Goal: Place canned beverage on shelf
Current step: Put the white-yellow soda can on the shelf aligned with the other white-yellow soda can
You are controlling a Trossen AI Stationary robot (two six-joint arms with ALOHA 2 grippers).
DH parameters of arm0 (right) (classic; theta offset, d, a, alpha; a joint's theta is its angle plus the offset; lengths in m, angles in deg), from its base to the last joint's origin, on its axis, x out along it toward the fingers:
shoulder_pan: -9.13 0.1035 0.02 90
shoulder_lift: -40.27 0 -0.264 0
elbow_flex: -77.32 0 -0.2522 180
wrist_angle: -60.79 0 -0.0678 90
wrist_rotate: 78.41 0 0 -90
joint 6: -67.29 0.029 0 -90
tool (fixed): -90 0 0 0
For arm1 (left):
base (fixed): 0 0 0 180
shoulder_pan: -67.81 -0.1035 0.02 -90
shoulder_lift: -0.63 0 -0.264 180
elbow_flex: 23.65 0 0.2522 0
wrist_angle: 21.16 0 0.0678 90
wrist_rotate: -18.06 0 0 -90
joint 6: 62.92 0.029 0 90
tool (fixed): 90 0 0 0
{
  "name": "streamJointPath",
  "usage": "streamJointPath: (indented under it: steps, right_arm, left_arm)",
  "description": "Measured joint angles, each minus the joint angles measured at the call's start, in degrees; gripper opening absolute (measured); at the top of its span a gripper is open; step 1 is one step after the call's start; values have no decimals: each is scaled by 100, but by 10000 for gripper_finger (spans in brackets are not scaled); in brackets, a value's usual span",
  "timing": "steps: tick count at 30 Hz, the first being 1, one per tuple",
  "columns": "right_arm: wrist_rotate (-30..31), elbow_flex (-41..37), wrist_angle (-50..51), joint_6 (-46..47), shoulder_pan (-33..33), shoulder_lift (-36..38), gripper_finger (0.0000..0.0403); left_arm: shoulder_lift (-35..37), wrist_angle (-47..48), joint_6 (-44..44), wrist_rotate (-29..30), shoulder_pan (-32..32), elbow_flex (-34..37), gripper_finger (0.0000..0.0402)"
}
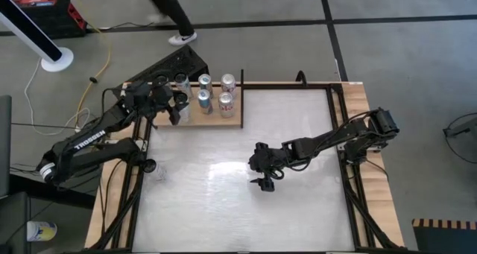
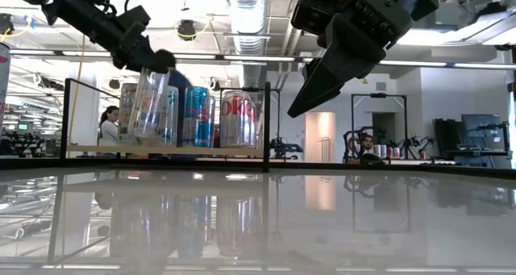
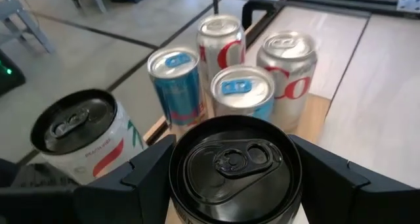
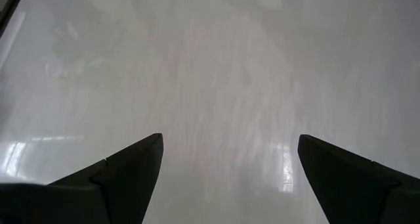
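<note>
The shelf (image 1: 232, 121) is a light wooden board with black bars at the table's far left. Several cans stand upright on it, among them a blue one (image 3: 176, 79) and a silver-and-red one (image 3: 287, 66). My left gripper (image 3: 233, 184) is over the shelf's left part, shut on a canned beverage (image 3: 233, 168) with a black top. In the low view this can (image 2: 149, 104) leans, with its base close above the board (image 2: 161, 150). My right gripper (image 1: 264, 181) hangs open over the middle of the white tabletop, with nothing between its fingers (image 4: 131, 171). My left gripper pinches the can between its two fingers (image 3: 141, 181), one on each side of the can's wall just below the top rim (image 3: 177, 184). The fingers reach in from the table's left side, slanting slightly down. The can is tilted; whether its base touches the board cannot be told.
A white can with a black top (image 3: 79, 135) stands close beside the held one on the shelf's left. The shelf's upright black bars (image 2: 267, 126) frame the cans. The glossy tabletop (image 1: 223, 209) stretches toward the near edge. A person walks beyond the table's far edge (image 1: 175, 16).
</note>
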Motion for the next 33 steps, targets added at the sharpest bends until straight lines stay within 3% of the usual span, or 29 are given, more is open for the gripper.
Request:
streamJointPath:
  steps: [20,33]
  right_arm:
    - [1,0,-82,-117,-4,0,379]
    - [2,0,-51,-74,-4,0,379]
  left_arm:
    - [-771,-410,134,-550,-497,-9,241]
    - [-748,-239,138,-732,-490,9,289]
